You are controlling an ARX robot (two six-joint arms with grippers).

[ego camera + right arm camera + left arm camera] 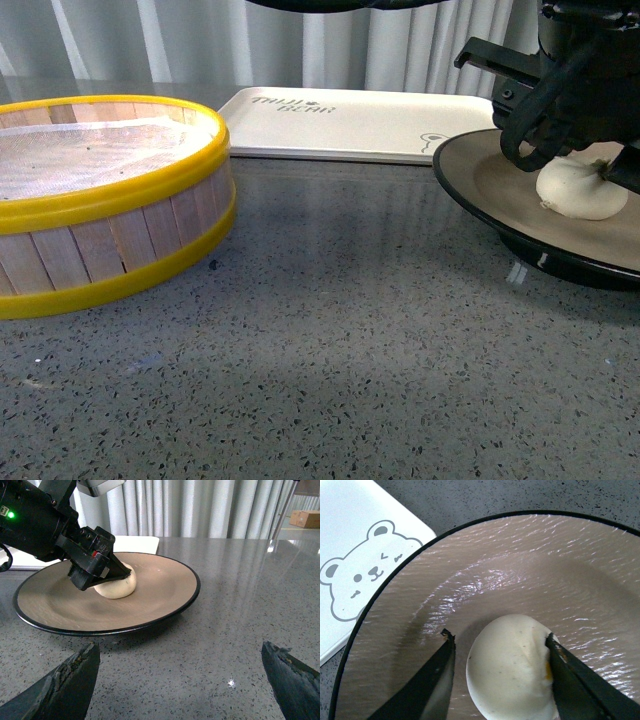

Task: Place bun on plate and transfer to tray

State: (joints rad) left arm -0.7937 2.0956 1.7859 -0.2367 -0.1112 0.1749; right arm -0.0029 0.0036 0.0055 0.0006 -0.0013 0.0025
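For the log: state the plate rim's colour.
The plate's rim is black; right wrist view shows it best.

This looks like a robotics test room set up with kitchen props, more lab than working kitchen. In front of me is a broad counter of dark speckled stone [330,330], backed by pale pleated curtains [400,40]. On it sit a yellow-rimmed wooden steamer basket [120,245], a cream-white tray [370,125] printed with grey lettering and a bear, and a black-rimmed plate [165,587]. A black robot arm [40,525] with a lit green indicator light [10,514] reaches over the plate. Far back stands a cardboard box [306,518], near a slanting metal pole [282,515].
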